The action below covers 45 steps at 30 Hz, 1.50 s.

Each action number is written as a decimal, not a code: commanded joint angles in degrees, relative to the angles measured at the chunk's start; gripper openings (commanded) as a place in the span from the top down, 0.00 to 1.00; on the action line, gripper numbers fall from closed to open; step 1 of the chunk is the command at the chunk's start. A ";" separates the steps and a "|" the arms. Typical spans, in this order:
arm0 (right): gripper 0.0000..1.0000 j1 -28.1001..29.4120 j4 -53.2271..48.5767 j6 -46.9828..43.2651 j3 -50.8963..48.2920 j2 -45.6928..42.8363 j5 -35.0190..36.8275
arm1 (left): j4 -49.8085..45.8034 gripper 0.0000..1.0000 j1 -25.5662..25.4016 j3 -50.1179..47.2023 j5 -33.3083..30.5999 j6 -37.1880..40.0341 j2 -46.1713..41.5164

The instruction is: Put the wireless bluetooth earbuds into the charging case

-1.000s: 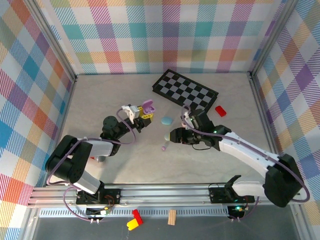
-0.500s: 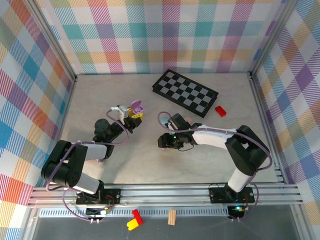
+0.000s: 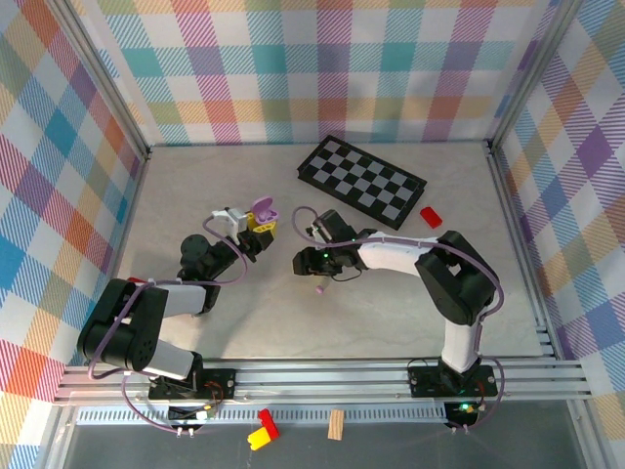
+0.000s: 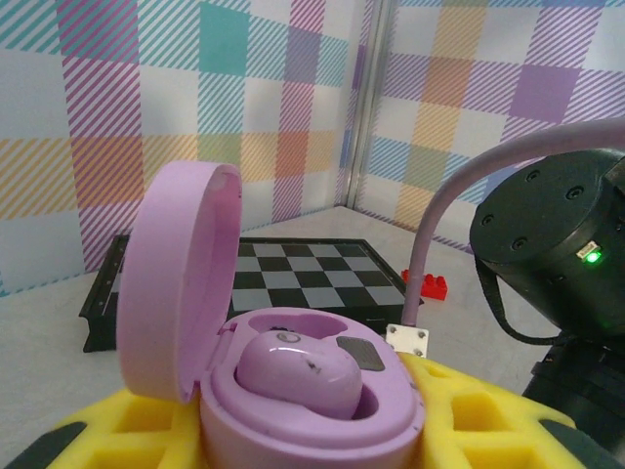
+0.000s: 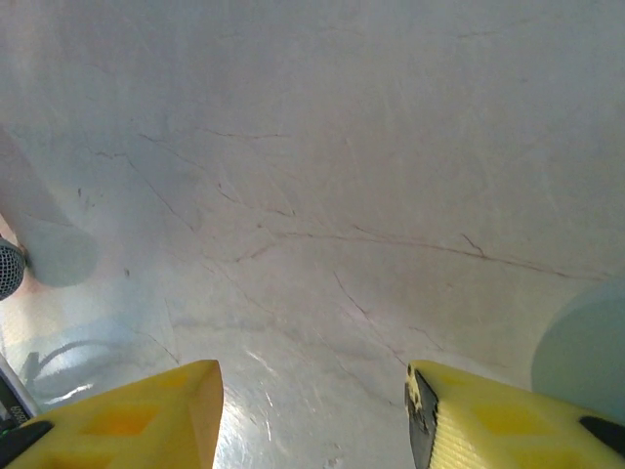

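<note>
The right gripper (image 5: 312, 396) hangs low over the pale, veined table (image 5: 322, 195), its yellow jaws apart and empty. The left gripper (image 3: 256, 227) is clamped on the open lilac charging case (image 4: 322, 440), which has a glossy seated bud (image 4: 298, 376) inside. A tiny loose earbud (image 3: 319, 289) lies on the table just near of the right gripper. It is probably slick and rounded, so the jaws should pinch it squarely and low.

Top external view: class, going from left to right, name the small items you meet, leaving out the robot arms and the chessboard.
Purple charging case → small purple earbud → red brick.
</note>
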 commanded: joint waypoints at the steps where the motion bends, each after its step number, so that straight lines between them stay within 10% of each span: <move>1: 0.48 0.22 -3.30 -1.72 0.28 2.73 1.35 | 3.09 0.72 0.87 0.60 1.61 -0.44 -0.58; 45: 0.50 2.51 -7.42 -3.42 -9.06 -9.66 1.47 | 2.87 0.72 1.04 0.81 3.38 -1.85 -2.49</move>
